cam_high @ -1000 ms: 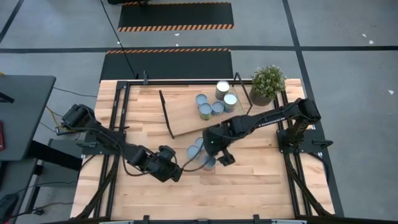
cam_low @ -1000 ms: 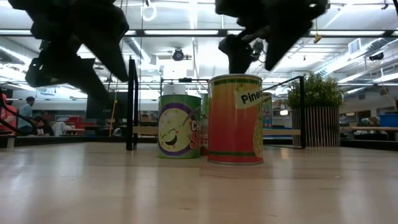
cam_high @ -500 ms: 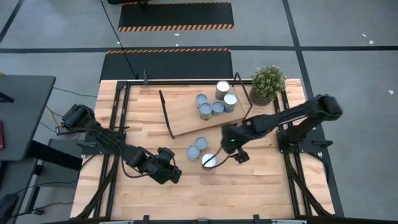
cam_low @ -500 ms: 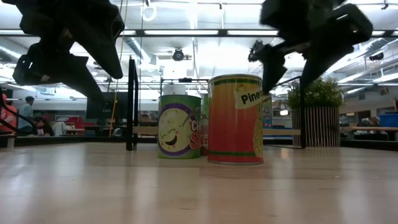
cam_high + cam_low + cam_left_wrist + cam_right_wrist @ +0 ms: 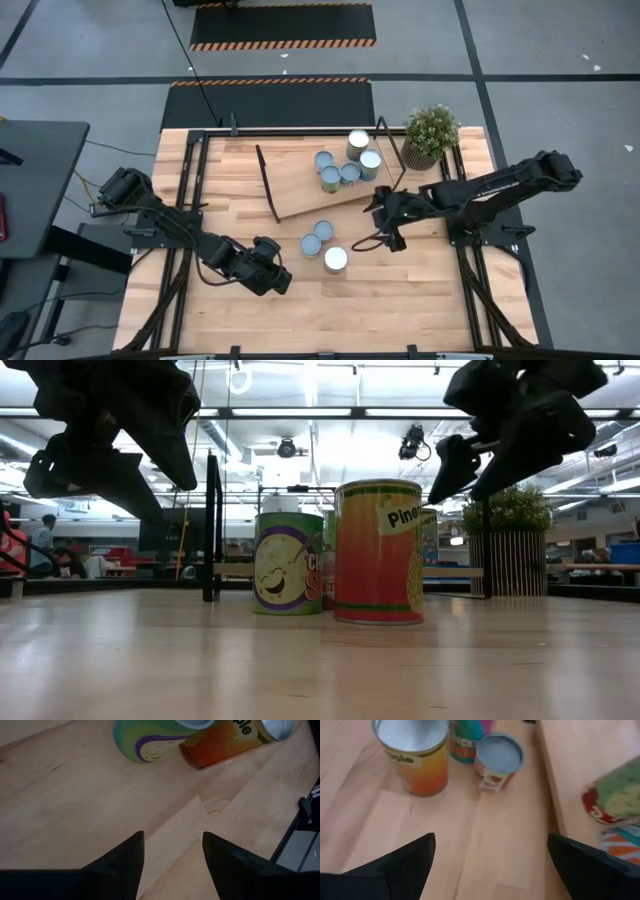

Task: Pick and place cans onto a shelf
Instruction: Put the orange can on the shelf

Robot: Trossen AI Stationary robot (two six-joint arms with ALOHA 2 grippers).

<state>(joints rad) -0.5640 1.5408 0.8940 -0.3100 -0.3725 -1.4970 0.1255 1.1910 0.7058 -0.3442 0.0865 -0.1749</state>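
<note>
Three cans stand on the tabletop just near of the shelf, which bears five more, while the right gripper hovers spread and empty to their right and the left gripper, jaws parted, waits to their left.

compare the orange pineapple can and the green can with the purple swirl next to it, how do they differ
1. The orange pineapple can is taller than the green can.
2. The pineapple can has an orange-to-yellow label; the green can carries a purple swirl around a pale picture.
3. In the high view the pineapple can stands nearer the table's front edge, the green can closer to the shelf.

Both stand upright on the tabletop, off the shelf, held by neither gripper.
</note>
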